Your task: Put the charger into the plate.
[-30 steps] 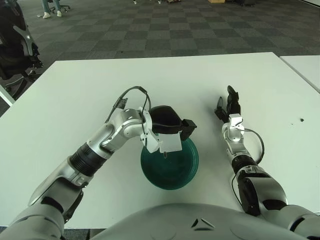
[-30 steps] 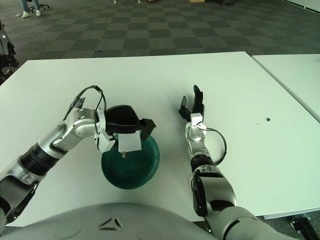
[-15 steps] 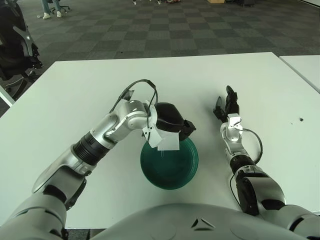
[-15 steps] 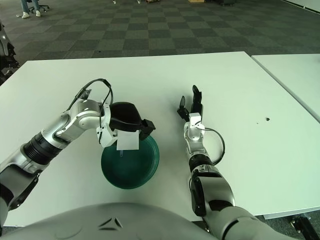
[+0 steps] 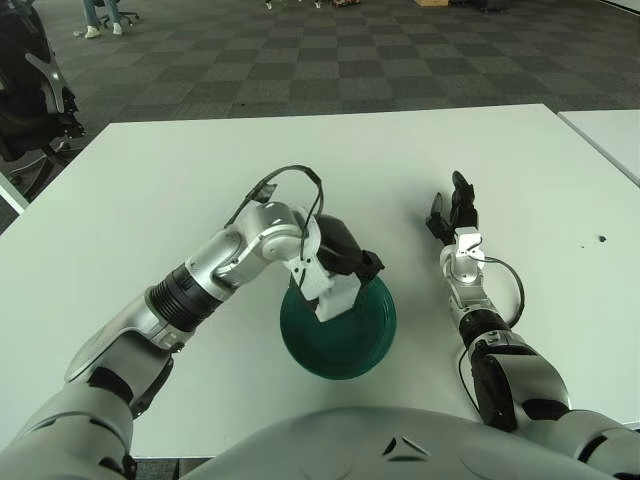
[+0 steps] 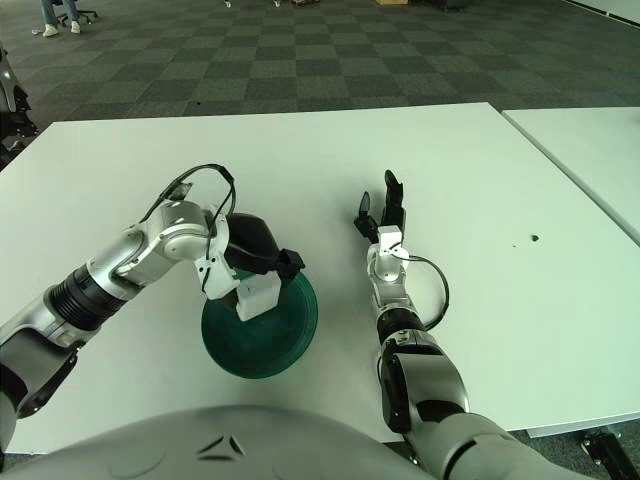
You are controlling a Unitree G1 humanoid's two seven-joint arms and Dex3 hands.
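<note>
Since a second ago my left hand (image 5: pixel 335 262) has dropped and rolled inward; its fingers grasp the white charger (image 5: pixel 337 297), now low over the green plate (image 5: pixel 370 335) rim. Looks light, rigid, smooth; grip the flat sides. Right hand (image 5: pixel 455 215) idle beside the plate, fingers relaxed.

Under the left hand (image 5: pixel 340 255), whose black shell is looking like smooth, slightly glossy plastic, the dark green plate (image 5: pixel 345 340) is showing a glossy, glazed sheen. The white charger (image 5: pixel 335 295) in its fingers is looking like matt plastic. The white table (image 5: pixel 150 190) around both hands is appearing smooth and matt.
</note>
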